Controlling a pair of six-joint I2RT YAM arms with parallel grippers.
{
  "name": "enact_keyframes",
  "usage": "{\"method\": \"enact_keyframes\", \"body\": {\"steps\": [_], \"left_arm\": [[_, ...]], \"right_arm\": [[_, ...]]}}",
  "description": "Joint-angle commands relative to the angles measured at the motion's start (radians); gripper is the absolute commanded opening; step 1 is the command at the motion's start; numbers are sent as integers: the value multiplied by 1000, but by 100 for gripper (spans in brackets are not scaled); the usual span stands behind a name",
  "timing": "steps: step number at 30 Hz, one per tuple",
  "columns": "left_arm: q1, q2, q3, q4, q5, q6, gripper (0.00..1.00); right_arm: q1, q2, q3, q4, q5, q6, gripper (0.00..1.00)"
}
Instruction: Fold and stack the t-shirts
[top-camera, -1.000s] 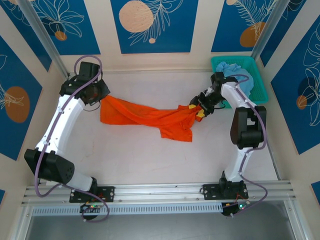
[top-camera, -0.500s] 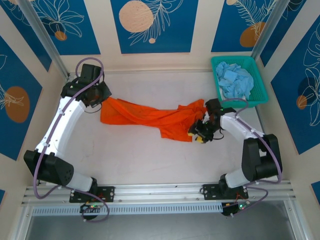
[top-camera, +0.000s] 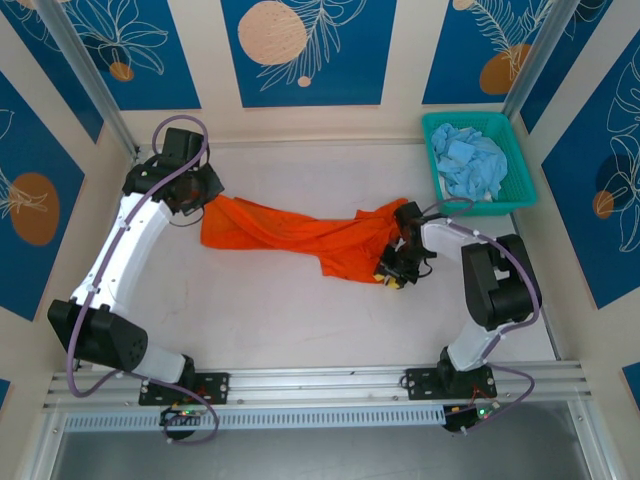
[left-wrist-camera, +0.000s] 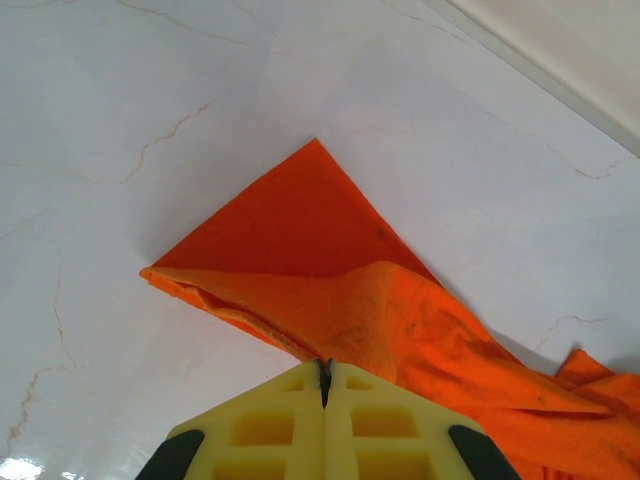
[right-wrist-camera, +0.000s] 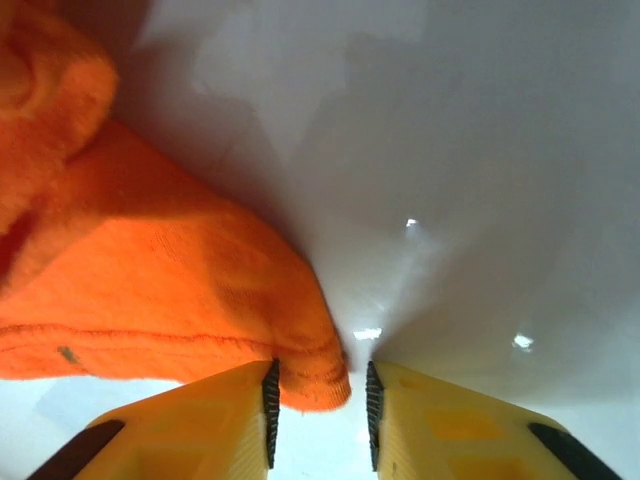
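Right end effector (right-wrist-camera: 320, 398), still spread, has dropped astride the orange t-shirt (top-camera: 290, 232); left end effector (left-wrist-camera: 325, 385) is shut above it.

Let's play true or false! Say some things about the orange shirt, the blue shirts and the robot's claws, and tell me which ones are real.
1. The orange t-shirt lies on the table. True.
2. The blue t-shirts are spread flat on the table. False: they are bunched up in the teal basket.
3. The left claw is shut above the orange t-shirt. True.
4. The right claw is reaching into the basket. False: it is down at the orange t-shirt's edge, open, with the hem between its jaws.
5. The orange t-shirt is neatly folded. False: it lies stretched out and rumpled between the two claws.
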Motion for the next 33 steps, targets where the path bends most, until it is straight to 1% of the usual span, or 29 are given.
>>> {"method": "enact_keyframes", "body": {"steps": [1,3,7,11,13,15,16,19,22,25,27,29,33], "left_arm": [[-12,-4,15,-15,15,8,0],[-12,-2,19,-17,16,13,0],[-12,3,26,-18,16,19,0],[-12,8,29,-15,20,25,0],[-12,8,29,-16,22,30,0],[-12,7,29,-18,26,37,0],[-13,7,29,-19,30,43,0],[-12,3,20,-34,36,54,0],[-12,-19,-26,-53,32,46,0],[-9,-57,-109,-71,35,18,0],[-4,-70,-135,-105,61,-1,0],[-4,-67,-123,-128,100,2,0],[-5,-46,-17,-169,143,19,0]], "right_arm": [[14,19,27,3,29,0,34],[19,31,37,2,33,1,33],[27,61,64,-15,58,3,26],[27,86,94,-37,65,4,12],[27,80,96,-41,46,4,6],[28,48,96,-41,19,-1,2],[30,19,96,-43,1,-1,0],[36,-96,101,-55,-58,-5,0],[30,-232,103,-68,-114,7,0],[3,-365,113,-91,-171,37,0],[-24,-452,146,-113,-195,57,0],[-43,-525,191,-125,-202,69,0],[-62,-627,290,-118,-202,78,0]]}}
